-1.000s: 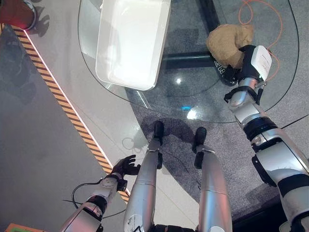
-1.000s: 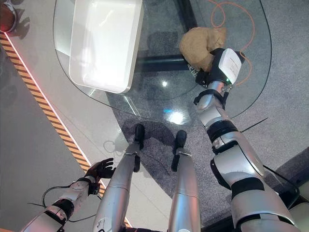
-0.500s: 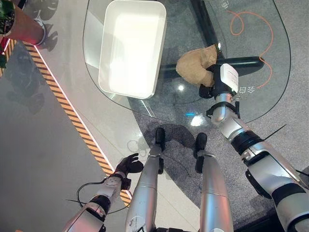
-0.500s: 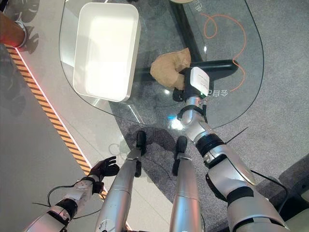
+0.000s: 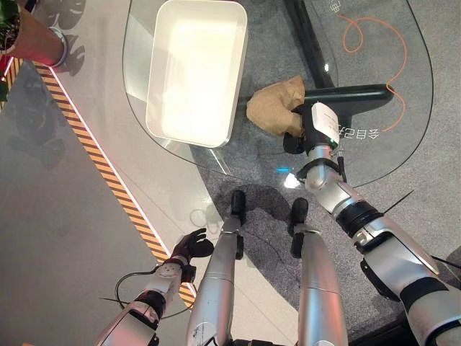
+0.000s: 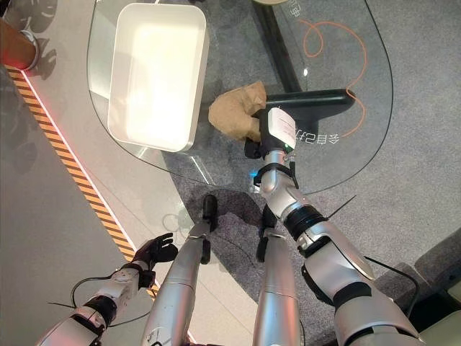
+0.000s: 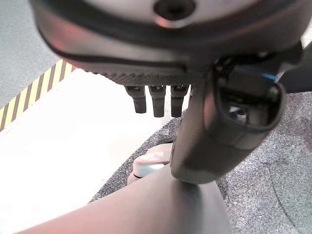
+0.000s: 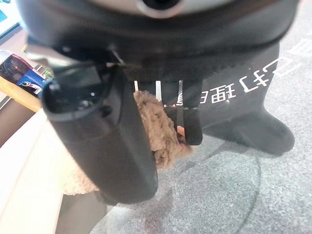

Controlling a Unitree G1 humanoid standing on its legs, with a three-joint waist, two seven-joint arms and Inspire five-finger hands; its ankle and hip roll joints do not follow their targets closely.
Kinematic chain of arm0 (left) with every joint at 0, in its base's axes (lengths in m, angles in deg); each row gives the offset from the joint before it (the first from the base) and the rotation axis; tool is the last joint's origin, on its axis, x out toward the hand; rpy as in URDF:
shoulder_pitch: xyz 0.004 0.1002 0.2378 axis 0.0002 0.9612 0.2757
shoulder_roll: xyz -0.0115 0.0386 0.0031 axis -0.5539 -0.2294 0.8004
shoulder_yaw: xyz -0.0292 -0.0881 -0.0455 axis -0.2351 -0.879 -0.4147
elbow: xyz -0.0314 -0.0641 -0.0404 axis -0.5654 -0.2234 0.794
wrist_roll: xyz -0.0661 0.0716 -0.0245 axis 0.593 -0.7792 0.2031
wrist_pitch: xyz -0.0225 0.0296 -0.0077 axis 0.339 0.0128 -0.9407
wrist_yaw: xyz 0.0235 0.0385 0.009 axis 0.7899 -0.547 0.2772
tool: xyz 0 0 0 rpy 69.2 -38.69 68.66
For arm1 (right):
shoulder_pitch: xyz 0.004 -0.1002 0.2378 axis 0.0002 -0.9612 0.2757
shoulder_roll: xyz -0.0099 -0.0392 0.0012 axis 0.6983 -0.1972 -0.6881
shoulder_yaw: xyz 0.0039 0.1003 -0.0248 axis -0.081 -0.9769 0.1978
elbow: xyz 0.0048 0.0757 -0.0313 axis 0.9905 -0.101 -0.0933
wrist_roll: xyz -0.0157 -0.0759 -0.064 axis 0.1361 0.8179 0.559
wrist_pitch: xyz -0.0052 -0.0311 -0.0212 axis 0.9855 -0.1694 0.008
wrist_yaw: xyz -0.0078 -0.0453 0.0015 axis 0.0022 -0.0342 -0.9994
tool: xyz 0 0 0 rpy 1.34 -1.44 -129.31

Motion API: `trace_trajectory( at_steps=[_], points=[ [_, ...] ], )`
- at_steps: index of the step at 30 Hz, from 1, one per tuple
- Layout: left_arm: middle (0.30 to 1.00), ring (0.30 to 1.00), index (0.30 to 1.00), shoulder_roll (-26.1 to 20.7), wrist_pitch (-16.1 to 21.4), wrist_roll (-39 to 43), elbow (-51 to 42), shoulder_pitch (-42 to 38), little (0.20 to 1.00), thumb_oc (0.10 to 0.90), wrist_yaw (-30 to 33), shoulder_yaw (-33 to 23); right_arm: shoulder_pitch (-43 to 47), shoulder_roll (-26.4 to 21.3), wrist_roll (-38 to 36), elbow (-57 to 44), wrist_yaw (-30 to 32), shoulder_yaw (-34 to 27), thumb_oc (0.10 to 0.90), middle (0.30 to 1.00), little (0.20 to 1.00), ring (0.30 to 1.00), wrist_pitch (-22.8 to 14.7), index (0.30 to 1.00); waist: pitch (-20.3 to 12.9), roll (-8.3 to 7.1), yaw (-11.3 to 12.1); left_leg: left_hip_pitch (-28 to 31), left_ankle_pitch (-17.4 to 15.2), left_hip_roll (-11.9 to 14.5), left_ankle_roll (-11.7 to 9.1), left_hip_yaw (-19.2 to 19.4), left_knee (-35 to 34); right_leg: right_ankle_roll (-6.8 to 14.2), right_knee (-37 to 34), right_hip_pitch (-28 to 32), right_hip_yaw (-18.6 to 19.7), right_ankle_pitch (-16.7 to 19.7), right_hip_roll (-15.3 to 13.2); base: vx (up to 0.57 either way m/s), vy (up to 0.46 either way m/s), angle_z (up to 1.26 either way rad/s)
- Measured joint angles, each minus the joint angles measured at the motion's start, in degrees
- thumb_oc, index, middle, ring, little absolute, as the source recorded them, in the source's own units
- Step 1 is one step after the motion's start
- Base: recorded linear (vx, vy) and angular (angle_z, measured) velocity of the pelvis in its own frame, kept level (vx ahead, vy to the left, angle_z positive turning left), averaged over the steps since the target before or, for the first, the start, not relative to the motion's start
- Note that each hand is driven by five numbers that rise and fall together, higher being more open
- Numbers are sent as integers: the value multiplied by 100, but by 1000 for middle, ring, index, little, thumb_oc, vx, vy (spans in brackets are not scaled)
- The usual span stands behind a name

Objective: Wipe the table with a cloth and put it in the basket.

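Note:
A crumpled tan cloth [image 5: 272, 108] lies on the round glass table [image 5: 374, 155], just right of the white rectangular basket [image 5: 234, 86]. My right hand [image 5: 294, 138] grips the cloth's right end. In the right wrist view the cloth [image 8: 151, 122] bunches between my thumb and curled fingers [image 8: 192, 127]. The basket holds nothing. Far from the table, my left hand [image 5: 189, 246] hangs low at the lower left, fingers relaxed and holding nothing.
A black table base [image 5: 349, 92] shows through the glass, and an orange line is printed on it. A yellow-black hazard stripe [image 5: 108, 173] runs across the floor on the left. A reddish pot [image 5: 32, 43] stands at the far left.
My right hand has dragged the cloth leftward across the glass, from the table's right side to just beside the basket. The camera has shifted too. The left hand has stayed put.

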Motion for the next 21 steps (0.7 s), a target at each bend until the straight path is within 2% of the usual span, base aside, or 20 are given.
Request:
trace_trajectory(
  at_steps=[7, 13, 18, 21],
  points=[
    [900, 900, 900, -44, -23, 3, 1, -25, 900, 800, 83, -7, -47, 81, -5, -58, -153, 0, 100, 300, 200, 300, -2, 300, 19, -130, -8, -2, 0, -3, 0, -1, -1, 4, -2, 0, 0, -1, -2, 0, 0, 0],
    [900, 900, 900, -31, 32, 39, 2, -27, 900, 800, 217, -6, -48, 137, -11, -69, -151, 0, 100, 300, 200, 300, -2, 300, 27, -145, -11, -9, 0, -3, 0, -9, 5, 5, -2, 0, 6, -3, -4, 0, 0, 0],
    [900, 900, 900, 35, 289, 421, -59, -29, 900, 800, 422, -66, -47, 173, -267, -10, -20, -5, 100, 300, 200, 300, -114, 300, 52, -185, -12, -11, 0, -4, -1, -18, 11, 6, 7, 0, 10, -3, -6, 0, 0, 0],
    [900, 900, 900, 165, 563, 731, -164, -49, 900, 800, 692, -294, -58, 346, -622, 197, 251, -144, 100, 300, 200, 300, -348, 300, 71, -215, -10, -10, 3, -5, -4, -32, 14, 1, 14, 4, 8, 0, -7, 0, 0, 0]
  ],
)
